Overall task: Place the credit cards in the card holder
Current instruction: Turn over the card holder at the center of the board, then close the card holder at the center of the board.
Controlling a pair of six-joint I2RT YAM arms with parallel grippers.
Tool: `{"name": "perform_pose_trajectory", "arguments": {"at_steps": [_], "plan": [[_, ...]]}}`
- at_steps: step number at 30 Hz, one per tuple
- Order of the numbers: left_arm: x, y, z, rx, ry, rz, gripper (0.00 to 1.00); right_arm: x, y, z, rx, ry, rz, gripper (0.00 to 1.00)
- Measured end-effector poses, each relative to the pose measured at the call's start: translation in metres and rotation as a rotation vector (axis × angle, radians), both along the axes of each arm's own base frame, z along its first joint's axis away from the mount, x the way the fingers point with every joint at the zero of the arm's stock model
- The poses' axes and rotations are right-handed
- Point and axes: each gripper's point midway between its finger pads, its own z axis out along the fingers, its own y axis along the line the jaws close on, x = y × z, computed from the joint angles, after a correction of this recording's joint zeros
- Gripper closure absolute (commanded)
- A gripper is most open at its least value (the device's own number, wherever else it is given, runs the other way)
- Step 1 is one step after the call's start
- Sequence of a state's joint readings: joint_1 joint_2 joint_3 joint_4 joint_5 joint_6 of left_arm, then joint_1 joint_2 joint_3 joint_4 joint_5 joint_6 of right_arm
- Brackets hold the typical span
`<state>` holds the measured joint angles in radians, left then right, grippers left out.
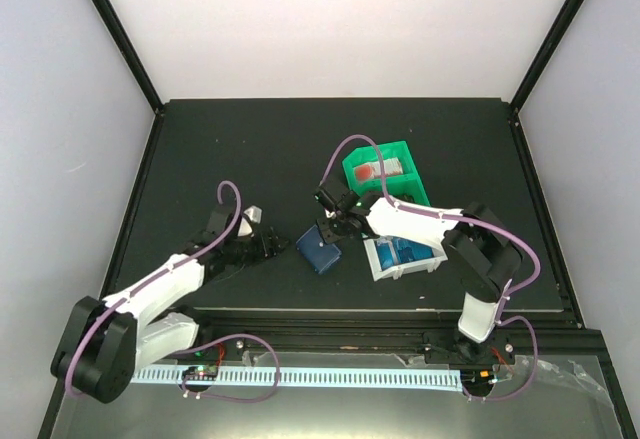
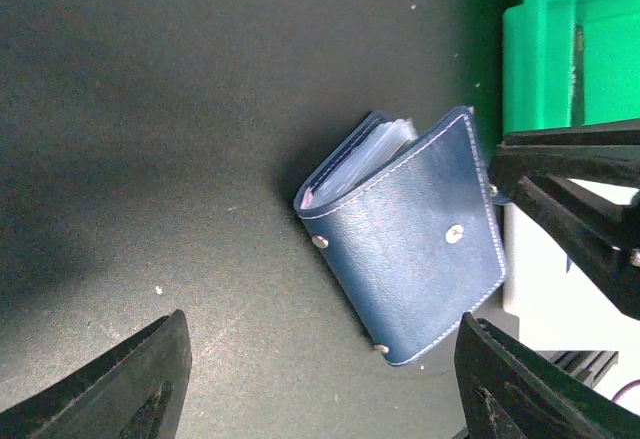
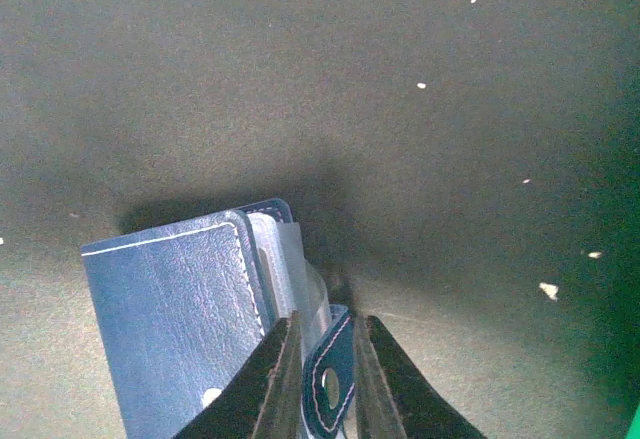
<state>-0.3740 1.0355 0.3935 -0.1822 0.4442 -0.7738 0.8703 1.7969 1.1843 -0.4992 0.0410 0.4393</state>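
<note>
The navy card holder (image 1: 318,249) lies on the black mat between the two arms, its cover partly open with clear pockets showing (image 2: 385,149). My right gripper (image 3: 328,327) is shut on the holder's snap tab (image 3: 331,384), next to the cover (image 3: 170,319). My left gripper (image 2: 322,327) is open just left of the holder (image 2: 410,249), its fingers (image 2: 150,379) wide apart and touching nothing. Blue credit cards (image 1: 402,252) lie in a white bin to the right of the holder.
The white bin (image 1: 385,267) sits under the right arm. A green bin (image 1: 384,171) holding a red-and-white item stands behind it, and its green wall (image 2: 560,39) is close to the holder. The right gripper's black fingers (image 2: 580,209) show at the right edge of the left wrist view.
</note>
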Motion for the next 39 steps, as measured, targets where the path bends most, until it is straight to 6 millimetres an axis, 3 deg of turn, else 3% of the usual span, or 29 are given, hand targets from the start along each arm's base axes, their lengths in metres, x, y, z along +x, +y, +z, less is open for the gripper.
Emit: {"name": "perform_pose_trajectory", "arguments": {"at_steps": [7,13,21,27,39], "plan": [[-0.006,-0.007,-0.024,0.021,0.082,-0.032,0.26,-0.003,0.001,-0.001,0.013,0.019,0.005,0.83],[-0.005,-0.011,-0.029,0.021,0.089,-0.044,0.27,-0.005,-0.003,-0.006,0.0,0.026,0.002,0.79],[-0.004,-0.015,-0.03,0.015,0.088,-0.052,0.27,-0.007,-0.005,-0.005,0.0,0.026,0.0,0.99],[-0.007,-0.019,-0.035,0.018,0.102,-0.066,0.27,-0.011,-0.003,0.002,0.028,0.033,0.005,0.99],[0.003,-0.044,-0.043,0.077,0.113,-0.099,0.45,-0.027,0.004,0.006,0.033,0.048,-0.015,0.99]]}}
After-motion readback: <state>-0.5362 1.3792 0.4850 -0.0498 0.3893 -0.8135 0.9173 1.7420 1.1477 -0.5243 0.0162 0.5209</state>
